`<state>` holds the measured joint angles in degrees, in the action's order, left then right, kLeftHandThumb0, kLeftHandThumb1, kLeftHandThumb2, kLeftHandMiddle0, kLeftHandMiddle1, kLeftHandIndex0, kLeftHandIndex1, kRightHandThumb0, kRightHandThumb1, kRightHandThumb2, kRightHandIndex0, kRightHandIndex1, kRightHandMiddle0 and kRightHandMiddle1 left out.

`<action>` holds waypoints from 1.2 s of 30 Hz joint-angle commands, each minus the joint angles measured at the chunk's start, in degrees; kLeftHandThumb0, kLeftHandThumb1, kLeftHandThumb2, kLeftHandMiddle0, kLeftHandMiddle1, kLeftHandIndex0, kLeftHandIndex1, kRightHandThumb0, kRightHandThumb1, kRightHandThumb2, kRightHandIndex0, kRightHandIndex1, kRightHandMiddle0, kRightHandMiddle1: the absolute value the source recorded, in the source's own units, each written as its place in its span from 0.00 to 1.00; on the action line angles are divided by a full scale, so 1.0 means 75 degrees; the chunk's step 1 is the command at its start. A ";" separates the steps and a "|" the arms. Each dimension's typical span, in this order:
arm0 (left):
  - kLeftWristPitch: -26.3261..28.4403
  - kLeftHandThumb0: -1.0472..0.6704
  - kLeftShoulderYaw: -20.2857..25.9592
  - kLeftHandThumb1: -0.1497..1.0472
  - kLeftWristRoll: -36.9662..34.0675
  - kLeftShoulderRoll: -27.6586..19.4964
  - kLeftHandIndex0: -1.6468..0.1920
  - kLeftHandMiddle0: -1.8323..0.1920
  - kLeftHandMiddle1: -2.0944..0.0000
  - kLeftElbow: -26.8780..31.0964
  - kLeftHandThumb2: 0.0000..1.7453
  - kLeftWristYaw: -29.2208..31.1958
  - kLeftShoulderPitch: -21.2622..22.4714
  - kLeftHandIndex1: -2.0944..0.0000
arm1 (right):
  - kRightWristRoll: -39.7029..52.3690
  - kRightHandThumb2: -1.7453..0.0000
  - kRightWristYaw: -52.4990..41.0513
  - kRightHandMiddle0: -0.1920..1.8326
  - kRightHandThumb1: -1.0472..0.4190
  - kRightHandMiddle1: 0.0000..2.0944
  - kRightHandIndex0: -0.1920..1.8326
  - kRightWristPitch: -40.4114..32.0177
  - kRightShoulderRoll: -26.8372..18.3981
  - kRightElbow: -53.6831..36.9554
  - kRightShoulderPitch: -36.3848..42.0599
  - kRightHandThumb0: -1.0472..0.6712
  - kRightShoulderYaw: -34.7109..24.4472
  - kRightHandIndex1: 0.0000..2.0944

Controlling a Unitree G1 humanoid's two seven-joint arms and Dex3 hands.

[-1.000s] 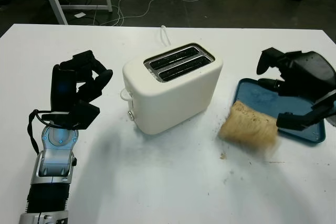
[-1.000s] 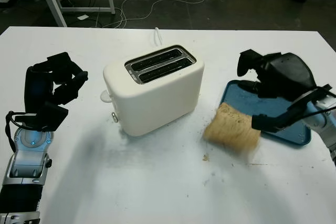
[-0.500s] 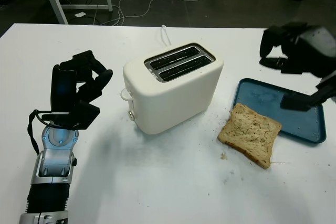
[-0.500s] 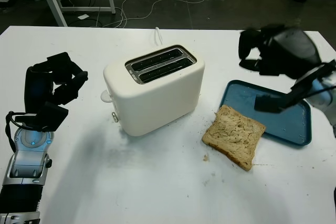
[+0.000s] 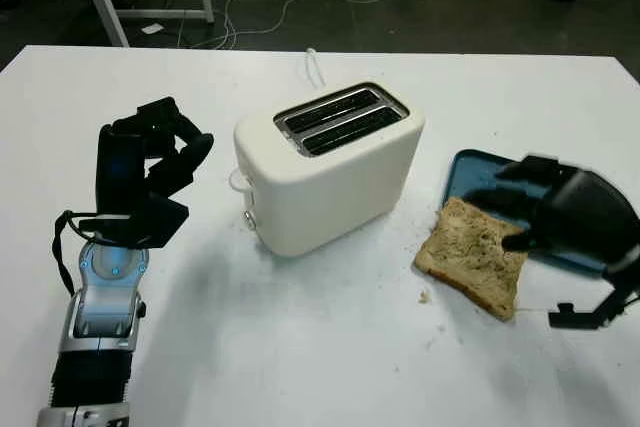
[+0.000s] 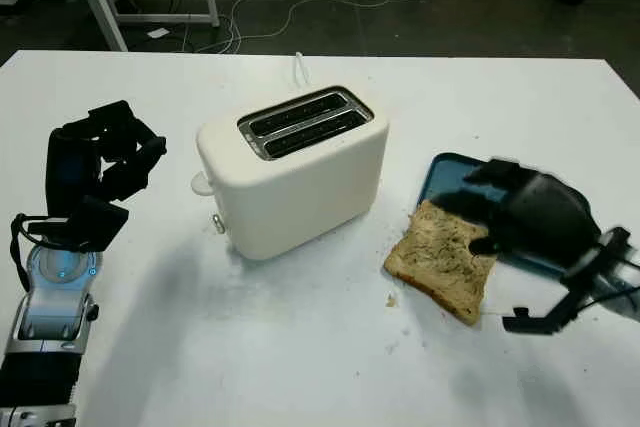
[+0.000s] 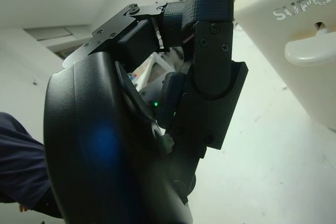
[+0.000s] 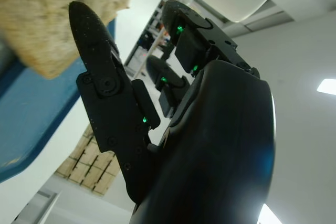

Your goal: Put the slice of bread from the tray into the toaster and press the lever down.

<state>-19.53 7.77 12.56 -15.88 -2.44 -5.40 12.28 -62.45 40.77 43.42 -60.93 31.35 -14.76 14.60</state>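
Slice of bread [image 5: 473, 255] flat on the white worktop [image 5: 300, 347], one corner overlapping the near-left rim of the blue tray [image 5: 470, 172], most of the slice off the tray toward the toaster. Long axis diagonal, from the corner nearest the toaster's base out toward the front right. Crumbs scattered around it on the worktop.

Right hand [image 5: 560, 222] directly beside the slice on its right, low over the tray's near half, fingers reaching left over the bread's right edge; in the right wrist view one finger [image 8: 92, 35] close against the bread's crust with blue tray beneath. Nothing gripped; fingers extended, not closed on the slice. By far the nearer hand, so probably the one to make the pick, with the slice lying to its left and slightly forward of it.

Toaster [image 5: 330, 167] cream-coloured, to the left of the bread, well apart from it, two slots facing up and empty, angled diagonally. Lever [image 7: 310, 51] on the end face toward the left hand, apparently still up.

Left hand [image 5: 150, 172] raised left of the toaster, fingers curled, holding nothing, near the lever end.

Beyond the worktop: dark floor with loose cables, another white table at far left, wooden crates at far right.
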 commanded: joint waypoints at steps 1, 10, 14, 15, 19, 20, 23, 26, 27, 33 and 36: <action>-0.0034 0.14 -0.0013 0.89 0.0048 -0.0063 0.31 0.26 0.24 -0.0061 0.21 -0.0006 -0.0027 0.29 | -0.0171 1.00 0.0528 0.36 0.20 0.00 0.35 0.0164 -0.0275 0.0237 -0.0133 0.16 0.0132 0.04; 0.0003 0.14 -0.0017 0.89 -0.0001 -0.0051 0.31 0.26 0.24 -0.0052 0.21 0.0041 0.0000 0.29 | -0.0605 1.00 0.1194 0.31 0.20 0.00 0.32 0.0218 -0.0841 0.0850 -0.0806 0.10 0.0624 0.01; -0.0017 0.14 -0.0024 0.89 0.0011 -0.0069 0.31 0.27 0.24 -0.0055 0.21 0.0053 0.0003 0.29 | -0.0716 1.00 0.1214 0.29 0.20 0.00 0.31 0.0095 -0.1125 0.0904 -0.1058 0.10 0.0751 0.00; -0.0010 0.14 -0.0030 0.89 0.0021 -0.0066 0.31 0.27 0.24 -0.0049 0.21 0.0049 0.0010 0.29 | -0.0792 1.00 0.1245 0.28 0.19 0.00 0.31 0.0020 -0.1184 0.0896 -0.1121 0.10 0.0787 0.00; -0.0045 0.14 -0.0036 0.89 0.0008 -0.0036 0.31 0.26 0.24 -0.0087 0.21 0.0020 0.0040 0.29 | -0.0871 1.00 0.1204 0.27 0.19 0.00 0.30 0.0005 -0.1255 0.0912 -0.1277 0.10 0.0915 0.00; -0.0074 0.14 -0.0037 0.89 0.0009 -0.0042 0.31 0.26 0.24 -0.0106 0.21 0.0018 0.0048 0.29 | -0.0910 1.00 0.1277 0.27 0.19 0.00 0.29 0.0003 -0.1218 0.0942 -0.1303 0.10 0.0975 0.00; -0.0055 0.14 -0.0037 0.89 0.0056 -0.0079 0.31 0.26 0.24 -0.0073 0.22 0.0023 0.0029 0.29 | -0.0895 1.00 0.1395 0.27 0.20 0.00 0.29 0.0120 -0.1102 0.1065 -0.1356 0.10 0.1135 0.00; -0.0046 0.14 -0.0018 0.89 -0.0005 -0.0056 0.31 0.27 0.24 -0.0057 0.21 0.0034 0.0024 0.29 | -0.0950 1.00 0.1475 0.28 0.21 0.00 0.29 0.0151 -0.1045 0.1188 -0.1398 0.11 0.1368 0.00; -0.0069 0.14 -0.0015 0.89 -0.0022 -0.0055 0.31 0.27 0.24 -0.0065 0.21 0.0038 0.0023 0.29 | -0.0992 1.00 0.1450 0.28 0.21 0.00 0.29 0.0119 -0.1048 0.1178 -0.1394 0.11 0.1440 0.00; -0.0010 0.14 -0.0008 0.89 0.0019 -0.0066 0.31 0.26 0.24 -0.0020 0.22 0.0025 0.0014 0.29 | -0.0984 1.00 0.1655 0.29 0.22 0.01 0.29 0.0174 -0.0935 0.1350 -0.1324 0.13 0.1787 0.01; -0.0077 0.14 -0.0004 0.89 0.0033 -0.0078 0.31 0.26 0.23 -0.0073 0.21 0.0004 0.0029 0.29 | -0.1044 1.00 0.1827 0.29 0.23 0.01 0.29 0.0168 -0.0927 0.1431 -0.1290 0.15 0.1962 0.00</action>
<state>-19.54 7.71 12.55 -15.91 -2.46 -5.22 12.28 -69.56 53.35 44.16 -68.46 41.70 -24.54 28.53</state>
